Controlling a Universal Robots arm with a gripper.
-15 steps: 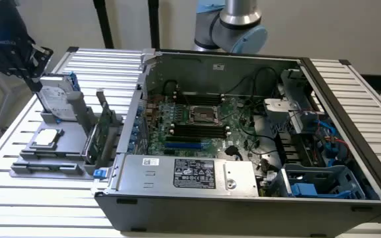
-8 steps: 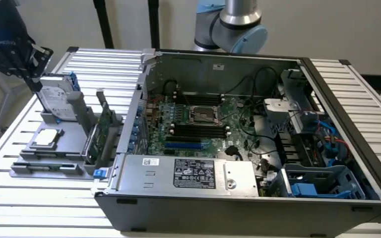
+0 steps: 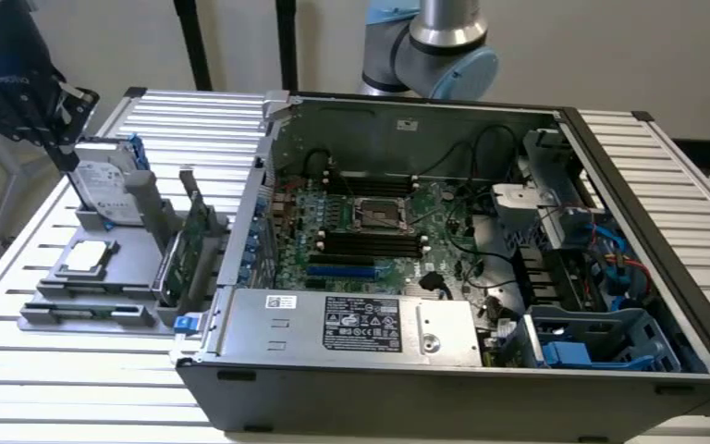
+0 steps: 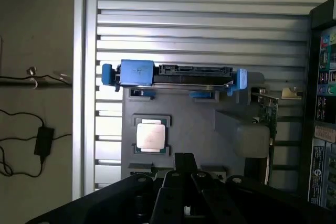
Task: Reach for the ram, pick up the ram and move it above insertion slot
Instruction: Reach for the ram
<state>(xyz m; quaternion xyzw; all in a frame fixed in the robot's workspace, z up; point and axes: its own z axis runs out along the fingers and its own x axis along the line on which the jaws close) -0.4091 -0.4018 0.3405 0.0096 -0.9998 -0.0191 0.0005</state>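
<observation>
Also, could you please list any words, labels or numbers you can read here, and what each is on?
No text can be read here.
The black label on the power supply: too blurred.
The white sticker beside it: too small.
The hard drive label: blurred.
The stickers on the computer case, wrist view: too small.

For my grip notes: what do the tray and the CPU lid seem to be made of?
The tray looks like matte grey plastic, with soft moulded edges. The CPU lid seems metal: pale, silvery, reflecting light.
</observation>
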